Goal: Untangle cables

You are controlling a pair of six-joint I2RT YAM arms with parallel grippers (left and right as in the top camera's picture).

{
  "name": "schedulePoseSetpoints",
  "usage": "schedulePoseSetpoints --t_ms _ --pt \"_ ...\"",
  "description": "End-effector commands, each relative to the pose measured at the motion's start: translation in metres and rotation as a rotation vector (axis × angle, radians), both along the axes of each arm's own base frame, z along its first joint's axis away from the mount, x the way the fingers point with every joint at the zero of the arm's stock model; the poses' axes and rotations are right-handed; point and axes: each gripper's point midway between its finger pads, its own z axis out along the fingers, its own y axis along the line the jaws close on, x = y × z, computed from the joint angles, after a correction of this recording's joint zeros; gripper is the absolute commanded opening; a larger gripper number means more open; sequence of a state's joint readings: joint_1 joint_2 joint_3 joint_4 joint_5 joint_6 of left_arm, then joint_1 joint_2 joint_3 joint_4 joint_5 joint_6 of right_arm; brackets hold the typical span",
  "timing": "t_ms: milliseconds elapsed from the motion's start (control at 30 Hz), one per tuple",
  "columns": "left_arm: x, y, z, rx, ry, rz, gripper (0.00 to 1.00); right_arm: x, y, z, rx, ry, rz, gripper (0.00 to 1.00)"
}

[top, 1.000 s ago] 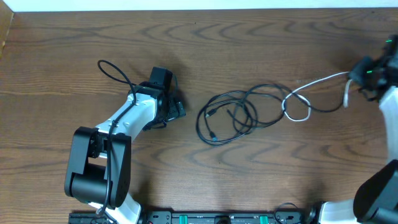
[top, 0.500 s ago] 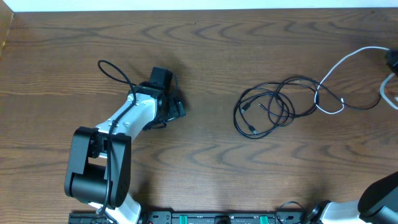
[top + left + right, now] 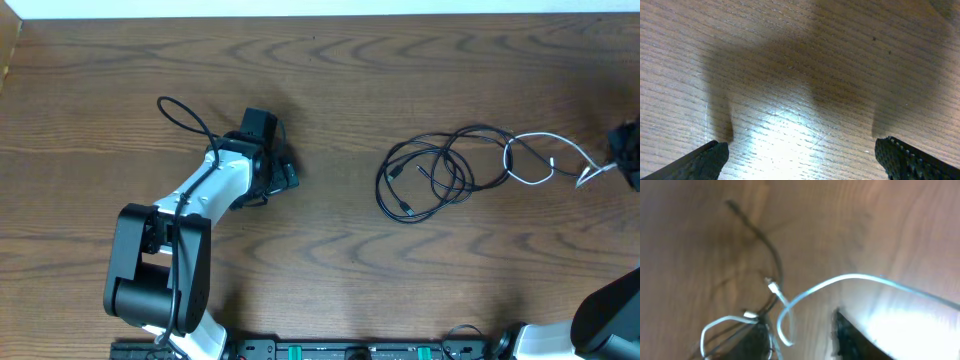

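Note:
The black cables [image 3: 425, 180] lie in overlapping coils on the table, right of centre. The white cable [image 3: 540, 136] loops through their right side and trails slack to the right, ending close to my right gripper [image 3: 625, 152] at the frame edge. The right wrist view is blurred. It shows the white cable [image 3: 855, 277] curling between and past the spread fingers of my right gripper [image 3: 800, 340], with a black cable [image 3: 775, 260] beyond. My left gripper [image 3: 285, 175] is far to the left of the cables. It hangs open and empty [image 3: 802, 155] over bare wood.
The brown wooden table [image 3: 330, 260] fills the view, with its back edge [image 3: 320, 14] at the top. A thicker black wire [image 3: 178, 110] fixed to the left arm loops out behind it. The arm bases stand at the front edge.
The right gripper dragged the white cable and the black coils to the right. The white cable was raised and taut; now it lies slack and lower. The left arm has not moved.

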State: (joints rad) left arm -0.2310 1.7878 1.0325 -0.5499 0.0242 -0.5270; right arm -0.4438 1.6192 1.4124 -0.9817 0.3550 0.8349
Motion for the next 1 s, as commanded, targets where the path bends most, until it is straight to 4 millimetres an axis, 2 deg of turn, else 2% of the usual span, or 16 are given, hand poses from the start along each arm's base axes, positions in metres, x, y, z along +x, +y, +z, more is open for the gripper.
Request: schedulePoseSetpoints --t_ms 0,67,133,267,433,533,600,633,667,733,767,867,967 --pt "0.005 -0.001 0.003 0.003 -0.01 0.001 1.0 -0.019 -0.016 0.004 -0.037 -0.02 -0.183 0.6" --pt "0.005 -0.001 0.003 0.003 -0.011 0.001 1.0 -0.016 -0.01 -0.002 0.026 -0.044 -0.178 0.68" --pt "0.005 -0.001 0.003 0.003 -0.01 0.001 1.0 0.002 0.002 -0.005 0.097 -0.078 -0.06 0.74" --pt "0.005 -0.001 0.003 0.003 -0.01 0.001 1.0 0.047 0.032 0.001 0.148 -0.147 0.329 0.78" --pt "0.005 -0.001 0.003 0.003 -0.01 0.001 1.0 0.098 0.069 0.023 0.043 -0.235 0.792 0.86" --pt "0.005 -0.001 0.003 0.003 -0.01 0.001 1.0 0.115 0.075 0.028 -0.019 -0.257 0.846 0.9" --pt "0.005 -0.001 0.003 0.003 -0.011 0.001 1.0 0.121 0.068 0.025 -0.061 -0.24 0.821 0.93" --pt "0.005 -0.001 0.003 0.003 -0.011 0.001 1.0 0.12 0.062 0.021 -0.069 -0.223 0.773 0.99" --pt "0.005 -0.001 0.003 0.003 -0.01 0.001 1.0 0.115 0.054 0.014 -0.059 -0.2 0.693 0.99" --pt "0.005 -0.001 0.003 0.003 -0.01 0.001 1.0 0.091 0.042 -0.006 0.004 -0.135 0.462 0.99" --pt "0.005 -0.001 0.003 0.003 -0.01 0.001 1.0 0.072 0.042 -0.018 0.066 -0.096 0.33 0.99" --pt "0.005 -0.001 0.003 0.003 -0.01 0.001 1.0 0.035 0.059 -0.041 0.231 -0.01 0.132 0.99" --pt "0.005 -0.001 0.003 0.003 -0.011 0.001 1.0 0.027 0.094 -0.049 0.412 0.01 0.183 0.99"
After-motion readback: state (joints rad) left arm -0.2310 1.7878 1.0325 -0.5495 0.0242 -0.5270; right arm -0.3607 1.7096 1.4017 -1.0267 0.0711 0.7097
